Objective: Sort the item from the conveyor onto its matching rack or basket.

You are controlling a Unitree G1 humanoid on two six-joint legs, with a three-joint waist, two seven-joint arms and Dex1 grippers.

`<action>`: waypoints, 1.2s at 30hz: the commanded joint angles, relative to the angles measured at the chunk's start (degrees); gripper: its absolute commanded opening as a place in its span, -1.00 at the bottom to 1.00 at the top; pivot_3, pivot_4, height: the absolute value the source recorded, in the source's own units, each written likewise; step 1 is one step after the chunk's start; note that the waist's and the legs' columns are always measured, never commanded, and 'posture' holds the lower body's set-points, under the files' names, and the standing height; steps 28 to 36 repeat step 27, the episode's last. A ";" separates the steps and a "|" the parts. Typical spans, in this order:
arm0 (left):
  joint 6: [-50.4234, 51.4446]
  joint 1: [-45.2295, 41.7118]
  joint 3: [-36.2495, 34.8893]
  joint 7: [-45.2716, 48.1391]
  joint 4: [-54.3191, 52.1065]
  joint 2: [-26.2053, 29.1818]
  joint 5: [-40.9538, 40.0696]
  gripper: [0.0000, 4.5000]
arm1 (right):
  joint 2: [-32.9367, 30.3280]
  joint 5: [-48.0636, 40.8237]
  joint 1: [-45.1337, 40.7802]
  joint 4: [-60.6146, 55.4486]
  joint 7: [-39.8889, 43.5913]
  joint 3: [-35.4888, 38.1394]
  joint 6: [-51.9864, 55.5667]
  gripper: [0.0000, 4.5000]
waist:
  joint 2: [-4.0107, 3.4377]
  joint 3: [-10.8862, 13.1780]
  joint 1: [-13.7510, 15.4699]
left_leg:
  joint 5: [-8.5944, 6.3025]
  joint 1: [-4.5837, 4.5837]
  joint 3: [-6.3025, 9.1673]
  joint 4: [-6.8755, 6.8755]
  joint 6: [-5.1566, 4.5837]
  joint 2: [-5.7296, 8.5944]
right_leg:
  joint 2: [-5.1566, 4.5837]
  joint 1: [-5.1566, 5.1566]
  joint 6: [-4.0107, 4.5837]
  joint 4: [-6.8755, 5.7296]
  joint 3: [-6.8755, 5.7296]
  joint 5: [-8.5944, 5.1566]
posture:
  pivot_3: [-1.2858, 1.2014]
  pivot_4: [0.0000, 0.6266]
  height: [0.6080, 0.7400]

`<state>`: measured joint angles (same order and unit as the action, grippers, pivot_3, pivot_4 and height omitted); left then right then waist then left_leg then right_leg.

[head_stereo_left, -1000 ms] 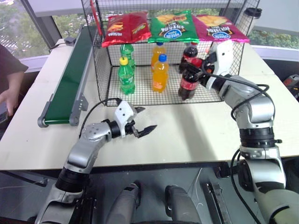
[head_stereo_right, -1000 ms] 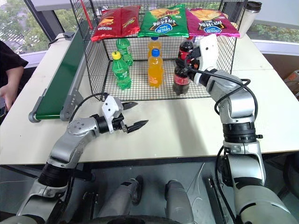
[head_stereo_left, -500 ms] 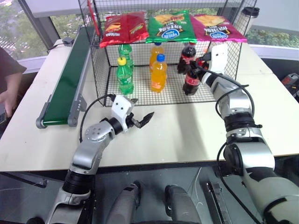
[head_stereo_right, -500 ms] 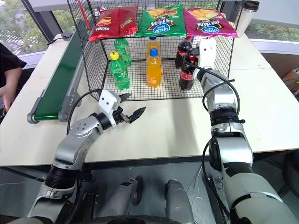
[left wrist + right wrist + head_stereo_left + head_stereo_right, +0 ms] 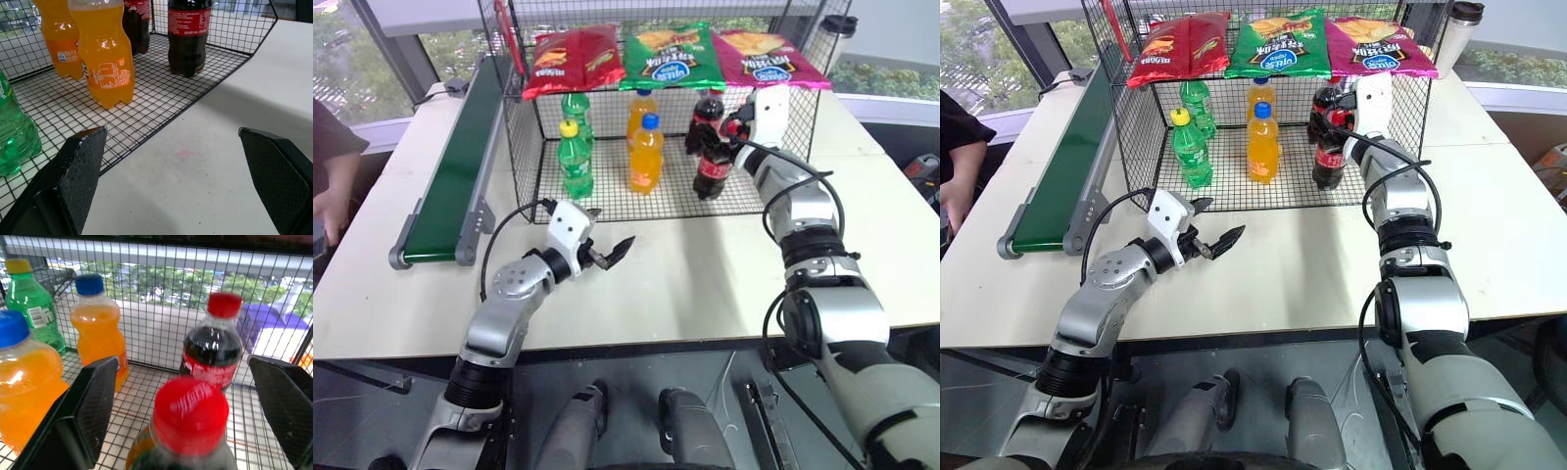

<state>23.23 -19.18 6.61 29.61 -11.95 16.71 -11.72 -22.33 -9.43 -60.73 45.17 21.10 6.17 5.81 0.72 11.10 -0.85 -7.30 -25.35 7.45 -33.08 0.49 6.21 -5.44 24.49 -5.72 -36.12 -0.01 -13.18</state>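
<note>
Standing in the wire cage (image 5: 529,147), the cola bottle (image 5: 711,162) sits between the open-fingered right gripper (image 5: 186,411).

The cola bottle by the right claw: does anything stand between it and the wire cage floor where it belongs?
Nothing visible does. The cola bottle already stands upright on the cage floor, in front of the second cola bottle. The right claw is open, fingers either side of its red cap.
</note>
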 commanded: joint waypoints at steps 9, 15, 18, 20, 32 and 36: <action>-1.87 0.51 -0.36 0.48 -0.43 0.43 -0.11 1.00 | -8.01 -6.80 14.74 -35.58 7.06 2.16 20.64 0.96 | -0.01 -0.01 0.17 | 0.00 -0.01 0.01 -0.01 0.00 0.00 | -0.03 -0.01 0.03 -0.01 0.00 -0.02 | 0.03 -0.52 0.97; -2.99 2.14 -1.13 -0.05 -0.45 1.34 0.17 1.00 | -7.53 -14.22 30.22 -53.59 11.73 -0.36 32.45 0.96 | -0.04 -0.06 0.14 | -0.02 0.03 0.05 -0.02 0.00 -0.06 | -0.09 -0.06 0.17 0.00 -0.01 -0.11 | 0.03 -0.52 0.97; -2.79 3.46 -1.70 -0.76 -1.10 0.97 -0.53 1.00 | -5.59 -15.91 37.80 -58.85 12.97 -3.66 34.11 0.96 | -0.04 -0.07 0.20 | -0.02 0.02 0.04 -0.06 0.01 -0.04 | -0.12 -0.07 0.18 0.01 -0.01 -0.12 | 0.03 -0.52 0.97; -2.63 4.46 -1.86 -0.62 -1.62 0.96 -0.79 1.00 | -3.71 -16.56 39.67 -59.89 12.57 -4.58 34.64 0.96 | -0.05 -0.07 0.12 | -0.06 0.01 0.03 -0.06 0.07 -0.03 | -0.13 -0.06 0.18 0.02 0.00 -0.12 | 0.03 -0.52 0.97; -0.90 7.46 -2.71 -0.55 -3.31 2.27 -1.11 1.00 | -0.32 -16.69 40.95 -60.37 12.46 -7.36 34.78 0.96 | -0.05 -0.07 0.19 | -0.11 0.02 0.03 -0.08 0.15 -0.04 | -0.12 -0.07 0.19 0.02 -0.01 -0.12 | 0.03 -0.52 0.97; -0.90 7.46 -2.71 -0.55 -3.31 2.27 -1.11 1.00 | -0.32 -16.69 40.95 -60.37 12.46 -7.36 34.78 0.96 | -0.05 -0.07 0.19 | -0.11 0.02 0.03 -0.08 0.15 -0.04 | -0.12 -0.07 0.19 0.02 -0.01 -0.12 | 0.03 -0.52 0.97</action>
